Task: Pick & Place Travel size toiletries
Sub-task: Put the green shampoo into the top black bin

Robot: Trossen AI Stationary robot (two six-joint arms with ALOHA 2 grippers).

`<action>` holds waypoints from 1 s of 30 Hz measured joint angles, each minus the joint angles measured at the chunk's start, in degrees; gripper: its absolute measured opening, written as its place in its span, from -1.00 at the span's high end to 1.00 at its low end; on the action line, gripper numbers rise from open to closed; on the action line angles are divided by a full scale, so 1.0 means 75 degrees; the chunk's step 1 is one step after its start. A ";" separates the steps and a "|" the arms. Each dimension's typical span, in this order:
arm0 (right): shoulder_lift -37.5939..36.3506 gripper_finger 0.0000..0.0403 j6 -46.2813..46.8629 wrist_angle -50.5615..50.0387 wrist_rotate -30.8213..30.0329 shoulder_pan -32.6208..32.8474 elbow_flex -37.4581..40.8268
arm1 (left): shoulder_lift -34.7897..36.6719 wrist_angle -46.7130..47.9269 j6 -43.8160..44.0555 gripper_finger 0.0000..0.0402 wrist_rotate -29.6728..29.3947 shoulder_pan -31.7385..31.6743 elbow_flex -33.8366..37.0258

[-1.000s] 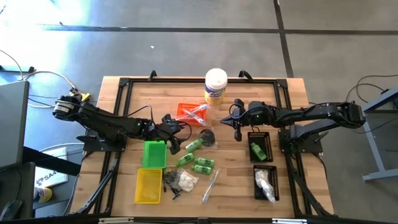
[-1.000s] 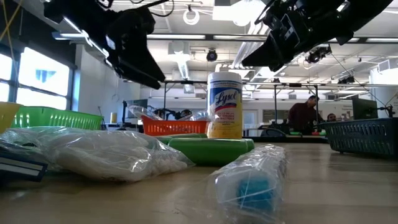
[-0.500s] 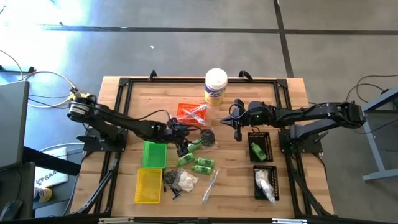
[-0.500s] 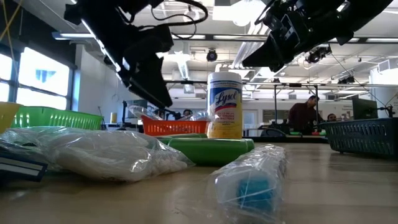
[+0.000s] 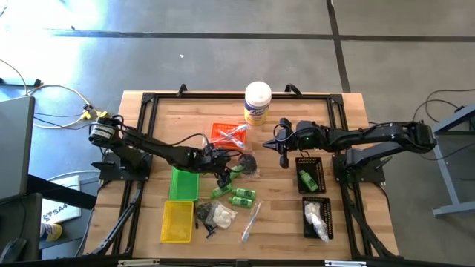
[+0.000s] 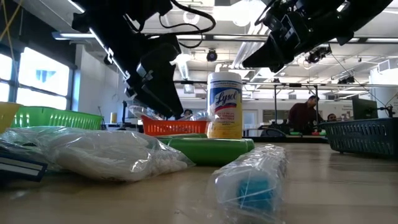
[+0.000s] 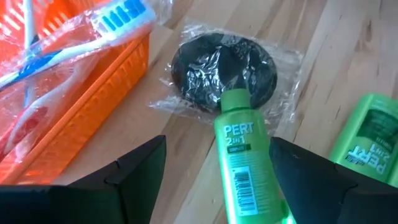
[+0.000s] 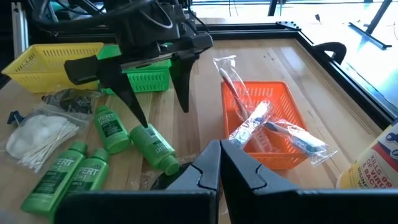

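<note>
Orange tray (image 8: 283, 146) holds wrapped toothbrushes (image 8: 273, 127); green tray (image 5: 184, 185) empty

A large white canister (image 5: 257, 102) with a yellow label stands at the far middle of the wooden table (image 5: 349, 107), just beside the orange mesh tray (image 5: 220, 131). A green tray (image 5: 183, 184) and a yellow tray (image 5: 177, 221) lie one behind the other on the left, and two black trays (image 5: 315, 167) (image 5: 308, 227) lie likewise on the right. In the low view a person (image 6: 303, 115) shows far back in the room.
</note>
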State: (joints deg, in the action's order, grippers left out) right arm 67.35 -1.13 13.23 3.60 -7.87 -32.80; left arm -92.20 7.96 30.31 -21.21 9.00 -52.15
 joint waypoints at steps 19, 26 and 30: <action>0.0003 0.99 0.0009 -0.0197 0.0391 0.0001 0.0000 | -0.1042 -0.0732 0.0300 -0.40 0.0645 0.0001 -0.0014; 0.0003 0.99 0.0009 -0.0197 0.0365 0.0001 0.0000 | -0.1281 -0.0549 0.0339 -0.40 0.0813 0.0002 -0.0006; 0.0003 0.99 0.0009 -0.0197 0.0350 0.0001 -0.0001 | -0.1433 -0.0488 0.0331 -0.40 0.0756 0.0008 -0.0029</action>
State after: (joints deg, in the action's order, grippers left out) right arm 67.37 -1.06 11.75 6.22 -7.86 -32.81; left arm -102.95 4.30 32.80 -15.54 9.06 -52.36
